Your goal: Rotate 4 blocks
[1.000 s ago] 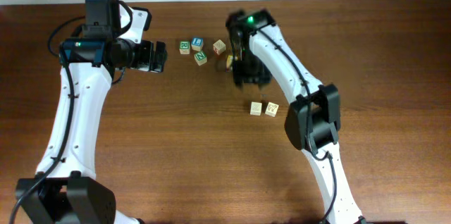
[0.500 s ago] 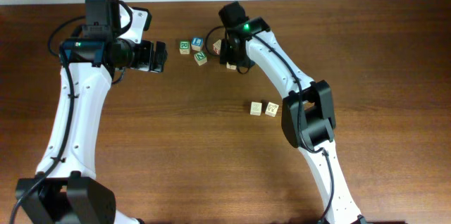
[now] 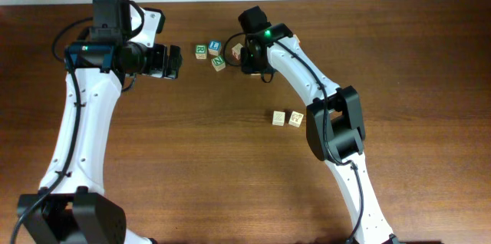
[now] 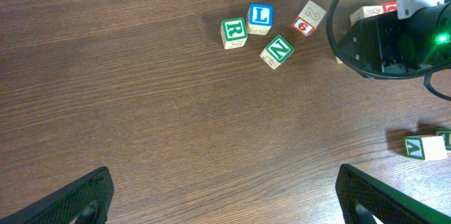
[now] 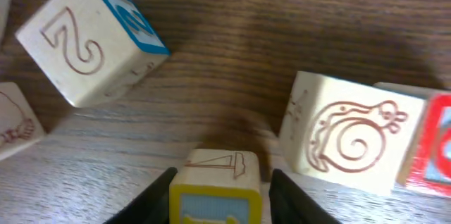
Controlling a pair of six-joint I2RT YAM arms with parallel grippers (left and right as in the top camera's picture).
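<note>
The right arm's fingers point(image 5: 156, 197) straddle the yellow-faced block point(image 5: 215, 185) but have not yet gripped it, as far as the wrist view shows. The block seems to rest on the counter point(image 5: 232, 62). The step in hand is the grip on one block, and I judge the turn itself not yet made. Next comes closing the fingers on the block, done with care, because the snail block point(image 5: 345, 136) stands just beside the yellow-faced block on its right and a swinging finger could nudge it.

The yellow-faced block is a pale wooden cube with softened edges. It has a fine sailboat outline on top and a yellow-bordered, light-blue panel facing the camera. The snail block is the same bare wood, drawn in thin reddish line.

Farther left of the yellow-faced block, the outlined-2 block point(image 5: 77, 41) sits askew and shows a blue face. Beyond it lie the green R block point(image 4: 233, 32), the blue L block point(image 4: 260, 18) and the green N block point(image 4: 277, 51), all boldly painted.

Well apart from the yellow-faced block, toward the right arm's base, the cream V block point(image 4: 425, 146) and a second cream block point(image 3: 296, 119) sit side by side.

Farthest off, the left arm's fingers point(image 4: 77, 199) are released wide and hold nothing above the dark, matte, fine-grained counter.
</note>
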